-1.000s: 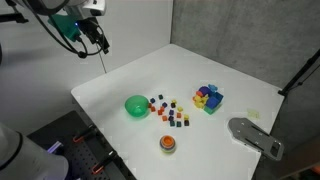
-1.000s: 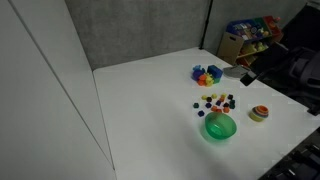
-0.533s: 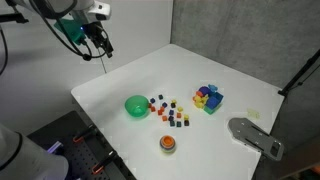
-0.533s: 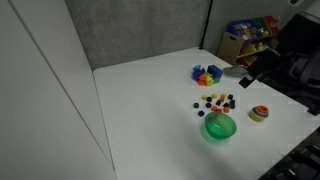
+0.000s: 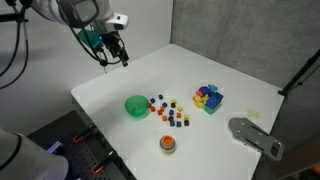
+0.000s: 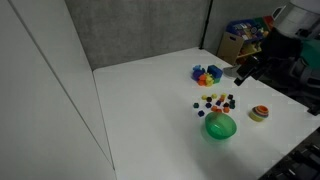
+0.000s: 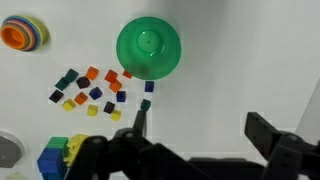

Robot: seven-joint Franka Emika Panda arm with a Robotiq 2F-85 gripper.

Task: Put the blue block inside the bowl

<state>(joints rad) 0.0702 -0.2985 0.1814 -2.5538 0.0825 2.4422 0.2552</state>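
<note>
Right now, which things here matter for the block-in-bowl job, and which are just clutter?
Job:
green bowl
blue block
gripper, open and empty

Clutter:
the other small cubes
orange-red round toy
pile of coloured bricks
grey flat piece

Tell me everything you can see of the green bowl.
The green bowl is round, smooth, plastic-looking, with a small raised disc at the middle of its floor. It stands upright and empty on the white table, beside the scatter of small coloured cubes; the nearest lie close to its rim, contact unclear. The open gripper hangs apart from it.
</note>
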